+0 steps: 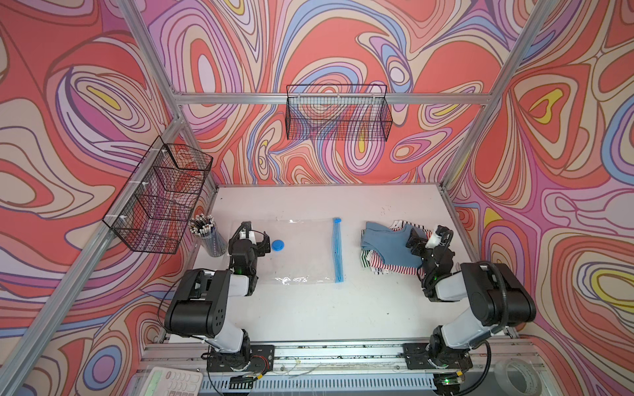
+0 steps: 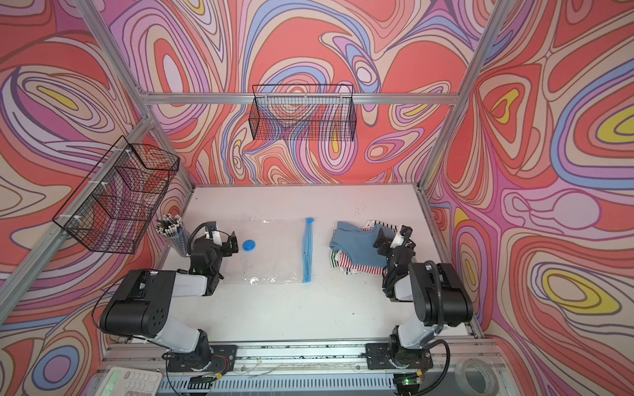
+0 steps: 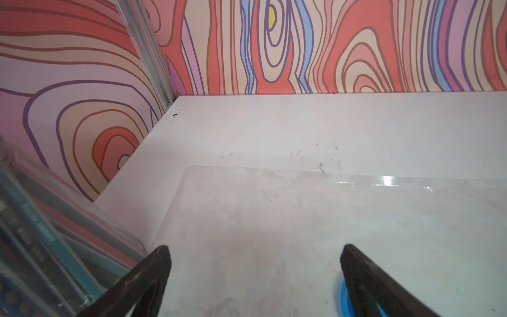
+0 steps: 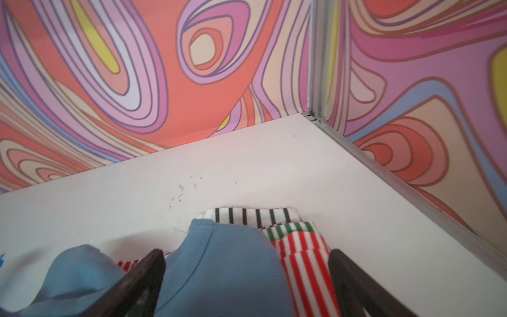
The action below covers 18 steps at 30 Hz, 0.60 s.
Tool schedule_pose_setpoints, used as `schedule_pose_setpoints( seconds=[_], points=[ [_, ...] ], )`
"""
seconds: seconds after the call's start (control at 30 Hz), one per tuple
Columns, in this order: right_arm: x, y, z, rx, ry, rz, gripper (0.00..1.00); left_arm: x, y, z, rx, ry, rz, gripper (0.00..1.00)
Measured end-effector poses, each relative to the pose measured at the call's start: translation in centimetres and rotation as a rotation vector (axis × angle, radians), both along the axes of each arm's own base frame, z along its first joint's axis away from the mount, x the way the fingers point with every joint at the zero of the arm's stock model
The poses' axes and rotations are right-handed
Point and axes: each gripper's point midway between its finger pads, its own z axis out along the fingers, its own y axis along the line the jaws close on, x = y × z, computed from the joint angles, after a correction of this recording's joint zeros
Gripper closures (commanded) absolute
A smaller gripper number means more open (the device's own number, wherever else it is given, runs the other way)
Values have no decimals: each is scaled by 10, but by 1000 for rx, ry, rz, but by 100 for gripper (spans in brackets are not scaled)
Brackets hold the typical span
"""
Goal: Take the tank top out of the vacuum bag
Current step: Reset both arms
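The vacuum bag [image 1: 302, 253] [image 2: 274, 253] lies flat on the white table, with its light-blue zip strip [image 1: 338, 250] toward the right and its round blue valve cap [image 1: 277, 245] near the left end. Nothing shows inside it. A blue tank top [image 1: 387, 245] [image 4: 219, 263] tops a pile of striped tops [image 1: 387, 267] to the right of the bag, outside it. My left gripper [image 1: 256, 233] [image 3: 253, 255] hovers open over the bag's left end, beside the valve cap [image 3: 344, 299]. My right gripper [image 1: 427, 233] [image 4: 247, 260] stands open just above the blue tank top, its fingers either side.
A clear cup of pens [image 1: 211, 236] [image 3: 41, 247] stands close to the left gripper at the table's left edge. Wire baskets hang on the left wall [image 1: 161, 199] and back wall [image 1: 338, 113]. A tape roll [image 1: 514, 377] and a keypad [image 1: 171, 380] lie at the front rail.
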Motion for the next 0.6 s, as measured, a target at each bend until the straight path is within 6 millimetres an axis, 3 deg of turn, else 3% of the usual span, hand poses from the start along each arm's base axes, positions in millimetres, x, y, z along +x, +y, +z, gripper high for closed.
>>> schedule_pose_setpoints(
  seconds=[0.07, 0.17, 0.6],
  points=[
    [9, 10, -10, -27, 43, 29, 2, -2, 0, -5, -12, 23, -8, 0],
    [16, 18, -7, -55, 44, 49, 2, -4, -5, -13, -20, 57, -34, 0],
    [17, 18, -7, -82, 52, 50, 2, -7, -13, -23, -38, 100, -80, 0]
  ],
)
